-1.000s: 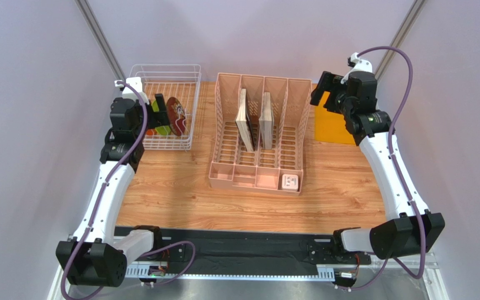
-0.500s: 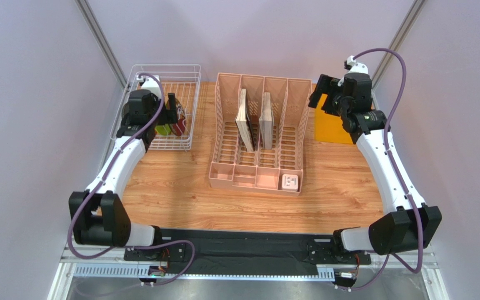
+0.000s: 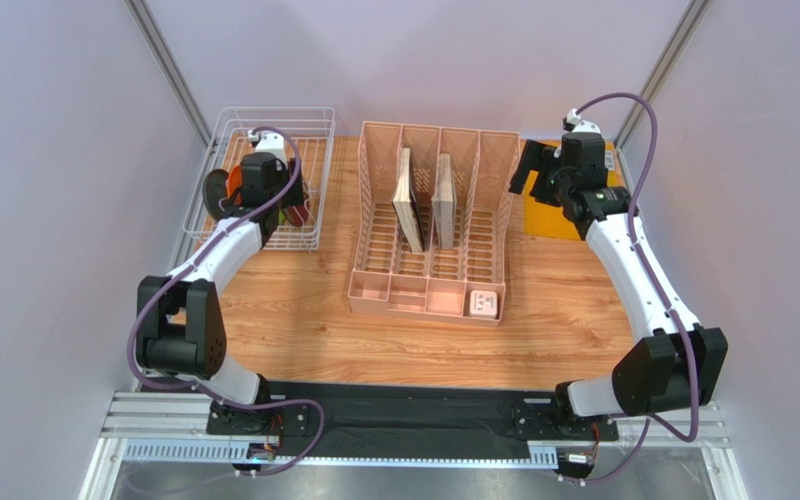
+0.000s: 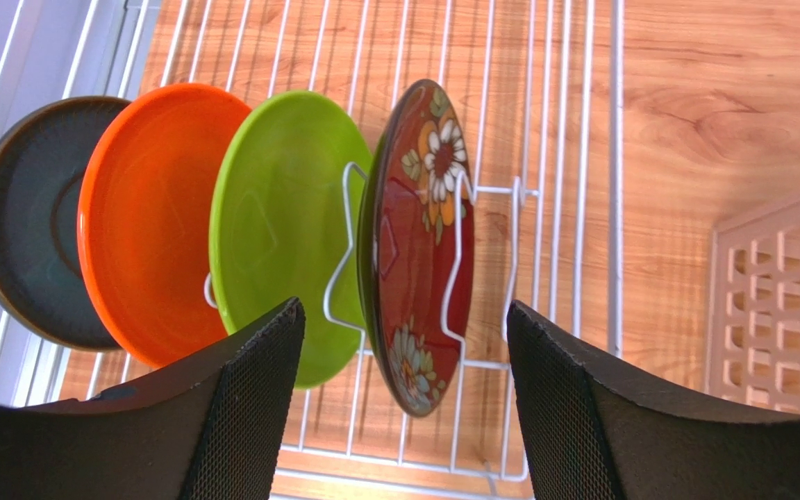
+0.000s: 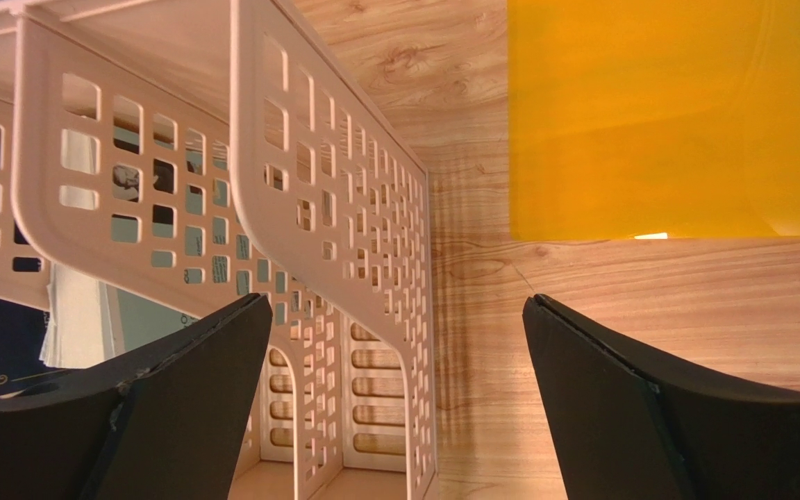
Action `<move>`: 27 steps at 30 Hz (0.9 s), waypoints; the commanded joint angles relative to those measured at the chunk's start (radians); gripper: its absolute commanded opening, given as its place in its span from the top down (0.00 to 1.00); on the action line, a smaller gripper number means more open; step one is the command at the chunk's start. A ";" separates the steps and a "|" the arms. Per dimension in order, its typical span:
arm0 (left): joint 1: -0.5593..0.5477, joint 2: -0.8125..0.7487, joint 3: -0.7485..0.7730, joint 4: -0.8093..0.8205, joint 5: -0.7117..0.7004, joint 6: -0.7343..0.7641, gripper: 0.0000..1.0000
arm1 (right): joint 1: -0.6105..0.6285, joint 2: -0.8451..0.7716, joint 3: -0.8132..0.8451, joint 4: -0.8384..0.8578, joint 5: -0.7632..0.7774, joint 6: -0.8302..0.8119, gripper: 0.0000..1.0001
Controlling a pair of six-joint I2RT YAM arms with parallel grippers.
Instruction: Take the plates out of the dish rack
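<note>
Where the plates [image 4: 269, 198] sit: all four upright on edge, in one row inside the dish rack [image 3: 310, 135], back left of the worktop [image 3: 289, 323]
row order, left wrist view, left to right: slate blue plate [image 4: 18, 240], orange plate [image 4: 149, 208], lime green plate [image 4: 289, 260], dark red floral plate [image 4: 420, 240]
overlap: each plate partly covers the one to its left
red plate: stands between white wire prongs of the rack
left fingers [image 4: 237, 417]: apart, clamped on nothing; red floral plate shows in the gap between them, no contact visible
left arm, top view: wrist over the rack, hiding most of the plates
right fingers [image 5: 164, 417]: apart, holding nothing; organiser's wall and some worktop in the gap
right arm: at back right, over the yellow sheet, fingers by pink organiser [image 3: 430, 260]
pink organiser: middle of worktop, close beside the rack
books: two, standing in the organiser's middle slots
small white item [image 3: 482, 303]: front right compartment of the organiser
yellow sheet: flat on worktop, just beside the organiser's right wall
</note>
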 commanded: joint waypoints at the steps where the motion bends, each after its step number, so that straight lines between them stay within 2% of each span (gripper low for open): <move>1: -0.001 0.029 -0.015 0.083 -0.047 -0.003 0.23 | 0.000 0.001 -0.004 0.003 -0.011 0.011 0.00; 7: -0.001 0.067 -0.025 0.136 -0.045 -0.010 0.33 | 0.000 -0.006 0.004 0.000 -0.005 0.005 0.00; 10: -0.001 0.090 -0.025 0.146 -0.027 -0.018 0.42 | 0.000 -0.002 0.001 0.001 -0.007 0.005 0.00; 12: -0.001 0.101 -0.025 0.149 -0.019 -0.026 0.58 | 0.002 -0.002 -0.002 0.001 -0.008 0.004 0.00; 13: -0.001 0.102 -0.029 0.152 -0.019 -0.027 0.69 | 0.002 -0.002 -0.002 0.000 -0.007 0.005 0.00; 14: -0.001 0.107 -0.032 0.160 -0.019 -0.027 0.87 | 0.002 -0.003 -0.005 0.000 -0.005 0.005 0.00; 15: -0.001 0.107 -0.036 0.160 -0.019 -0.029 0.93 | 0.002 0.000 -0.005 0.000 -0.005 0.004 0.00; 22: -0.016 0.104 -0.062 0.182 -0.022 -0.024 1.00 | 0.000 0.003 -0.001 -0.008 -0.002 0.005 0.00; 25: -0.030 0.092 -0.043 0.168 -0.061 -0.018 1.00 | 0.002 0.006 0.001 -0.010 -0.005 0.005 0.00; 27: -0.056 0.076 -0.017 0.146 -0.137 -0.006 1.00 | 0.002 0.003 -0.001 -0.011 -0.004 0.007 0.00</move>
